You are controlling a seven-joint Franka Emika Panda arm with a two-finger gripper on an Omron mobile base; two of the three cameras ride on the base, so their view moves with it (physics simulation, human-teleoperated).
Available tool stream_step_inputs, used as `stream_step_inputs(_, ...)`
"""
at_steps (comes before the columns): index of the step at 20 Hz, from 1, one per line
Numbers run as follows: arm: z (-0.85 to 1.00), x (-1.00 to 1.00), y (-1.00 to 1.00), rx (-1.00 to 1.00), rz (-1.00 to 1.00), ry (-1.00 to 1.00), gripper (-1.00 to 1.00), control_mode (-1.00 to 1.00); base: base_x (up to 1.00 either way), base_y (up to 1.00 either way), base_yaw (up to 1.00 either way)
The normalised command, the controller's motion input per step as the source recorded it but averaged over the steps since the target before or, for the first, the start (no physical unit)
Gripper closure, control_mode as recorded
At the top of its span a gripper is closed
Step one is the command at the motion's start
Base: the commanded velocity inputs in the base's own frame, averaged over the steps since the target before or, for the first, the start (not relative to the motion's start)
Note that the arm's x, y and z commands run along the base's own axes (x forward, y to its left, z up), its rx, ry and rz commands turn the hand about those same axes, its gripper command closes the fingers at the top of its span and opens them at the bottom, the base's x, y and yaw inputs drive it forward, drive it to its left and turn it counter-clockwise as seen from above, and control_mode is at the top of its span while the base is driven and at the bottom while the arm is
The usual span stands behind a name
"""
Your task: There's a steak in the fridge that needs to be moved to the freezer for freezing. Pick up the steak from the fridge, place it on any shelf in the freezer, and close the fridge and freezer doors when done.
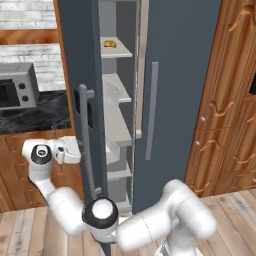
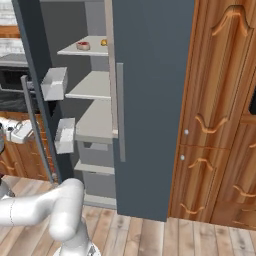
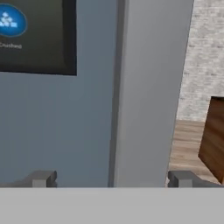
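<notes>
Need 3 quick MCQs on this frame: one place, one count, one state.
1. The steak lies:
A. on the top shelf beside the pastry
B. on the floor
C. in the gripper

2. Doors standing open:
A. none
B. one
C. two

3. The gripper is:
A. shut on the steak
B. shut on nothing
C. open

Key: 1 A, it sits on that shelf in the right base view. 2 B, the black-panel freezer door is ajar and the fridge door is shut. 3 C, the tips stand apart.
</notes>
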Motion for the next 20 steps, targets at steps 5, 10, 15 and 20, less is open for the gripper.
stream_step_inputs(5,-0.26,0.22,-1.00,0.11,0.00,-0.01,-1.00,-1.00,0.00,0.00,0.00)
stream_step_inputs(10,-0.20,0.48,-1.00,0.15,0.04,-0.03,-1.00,-1.00,0.00,0.00,0.00)
stream_step_inputs(15,-0.23,0.92,-1.00,0.17,0.10,0.00,-1.00,-1.00,0.00,0.00,0.00)
stream_step_inputs(20,-0.17,0.95,-0.93,0.16,0.11,0.00,-1.00,-1.00,0.00,0.00,0.00)
